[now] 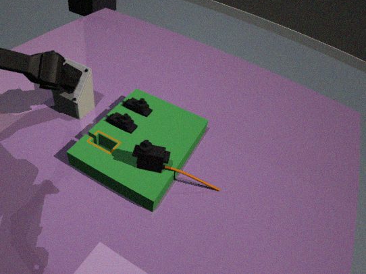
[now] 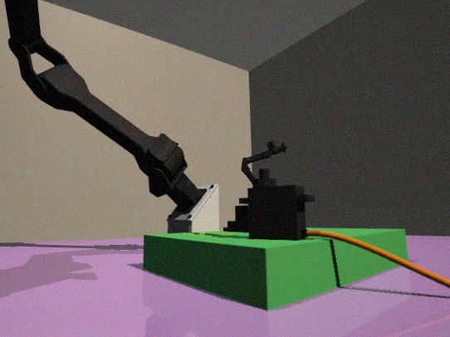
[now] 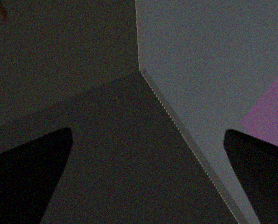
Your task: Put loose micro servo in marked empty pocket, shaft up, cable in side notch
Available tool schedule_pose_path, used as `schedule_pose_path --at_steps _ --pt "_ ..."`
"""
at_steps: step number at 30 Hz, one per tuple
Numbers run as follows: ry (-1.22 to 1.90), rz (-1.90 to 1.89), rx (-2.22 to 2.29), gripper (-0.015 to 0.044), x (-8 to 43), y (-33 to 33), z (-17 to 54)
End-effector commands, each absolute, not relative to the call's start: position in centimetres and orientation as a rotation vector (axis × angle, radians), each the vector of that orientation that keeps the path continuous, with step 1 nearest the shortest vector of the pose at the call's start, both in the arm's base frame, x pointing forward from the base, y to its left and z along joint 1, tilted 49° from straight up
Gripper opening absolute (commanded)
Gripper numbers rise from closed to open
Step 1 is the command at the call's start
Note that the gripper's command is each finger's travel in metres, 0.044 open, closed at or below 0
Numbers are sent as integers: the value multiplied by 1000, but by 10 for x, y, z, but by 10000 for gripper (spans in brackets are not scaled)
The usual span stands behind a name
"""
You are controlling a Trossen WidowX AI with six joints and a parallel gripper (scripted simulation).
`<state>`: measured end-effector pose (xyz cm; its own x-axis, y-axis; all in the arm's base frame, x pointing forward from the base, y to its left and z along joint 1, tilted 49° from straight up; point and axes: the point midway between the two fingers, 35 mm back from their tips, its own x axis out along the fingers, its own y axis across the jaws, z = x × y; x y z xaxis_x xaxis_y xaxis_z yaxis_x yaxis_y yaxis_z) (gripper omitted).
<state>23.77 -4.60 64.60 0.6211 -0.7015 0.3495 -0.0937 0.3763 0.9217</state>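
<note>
The loose servo (image 1: 150, 156) stands upright on top of the green deck (image 1: 175, 126), near the deck's right front edge, its shaft end pointing up. It is not in the pocket (image 1: 105, 142), which is outlined in orange and lies just to the left of it, near the deck's left edge. The servo's orange cable (image 1: 194, 179) runs off the deck edge and down onto the purple surface (image 1: 256, 143). Two other servos (image 1: 129, 114) sit seated in the deck behind the pocket.

The arm (image 2: 104, 122) rises to the upper left from a grey wedge-shaped block (image 1: 77, 96) that stands on the surface just beyond the deck's far left corner. The gripper (image 1: 62, 77) is in free space, well apart from the loose servo. Its jaws are spread almost as wide as they go and have hold of nothing. In the wrist view the two dark fingers frame the room's dark wall and grey-blue floor at a distance, with a sliver of purple surface at the right.
</note>
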Motion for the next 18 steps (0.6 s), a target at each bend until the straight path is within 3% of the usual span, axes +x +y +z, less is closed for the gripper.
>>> schedule_pose_path --at_steps 1,18 --pt "-800 -451 1083 440 253 -39 639" --pt "-642 -478 902 440 303 -22 606"
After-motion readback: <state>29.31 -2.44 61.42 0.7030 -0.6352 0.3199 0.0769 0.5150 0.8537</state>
